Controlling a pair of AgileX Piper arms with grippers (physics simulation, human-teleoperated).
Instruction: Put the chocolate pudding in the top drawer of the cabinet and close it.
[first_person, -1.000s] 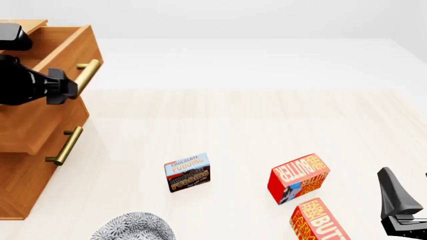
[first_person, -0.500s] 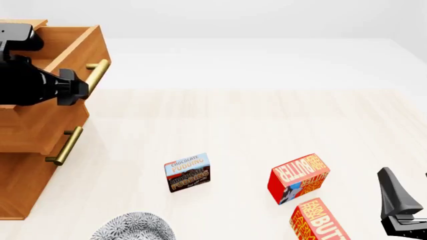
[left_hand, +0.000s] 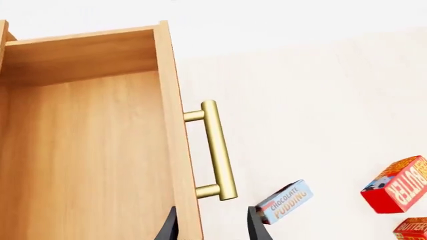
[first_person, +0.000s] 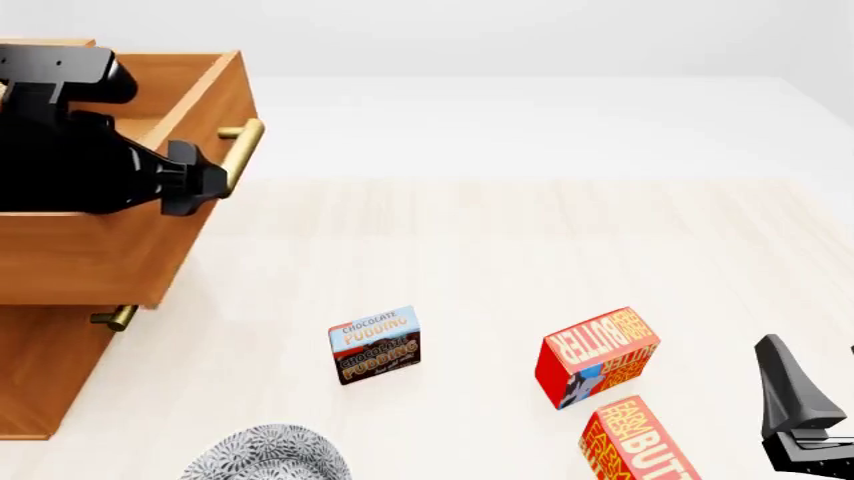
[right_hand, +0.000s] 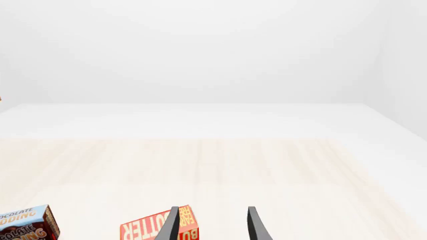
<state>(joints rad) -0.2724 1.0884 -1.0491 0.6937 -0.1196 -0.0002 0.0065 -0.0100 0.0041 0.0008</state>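
The chocolate pudding (first_person: 375, 345) stands on the table, apart from both grippers; it also shows in the left wrist view (left_hand: 283, 201) and the right wrist view (right_hand: 23, 225). The top drawer (first_person: 107, 260) of the cabinet (first_person: 40, 380) is pulled far out, and its inside looks empty. My left gripper (first_person: 200, 185) is at the drawer's brass handle (first_person: 242, 150). In the left wrist view this gripper (left_hand: 213, 227) is open, its fingers straddling the drawer front and the end of the handle (left_hand: 217, 150). My right gripper (first_person: 801, 405) is open and empty at the near right.
Two red-orange butter boxes (first_person: 597, 357) (first_person: 638, 440) lie right of the pudding. A patterned plate (first_person: 264, 455) sits at the near edge. A lower drawer's handle (first_person: 114, 318) peeks out under the open drawer.
The top drawer has slid farther out to the right, with my left gripper moving along at its handle. The pudding, the butter boxes and the right gripper have not moved.
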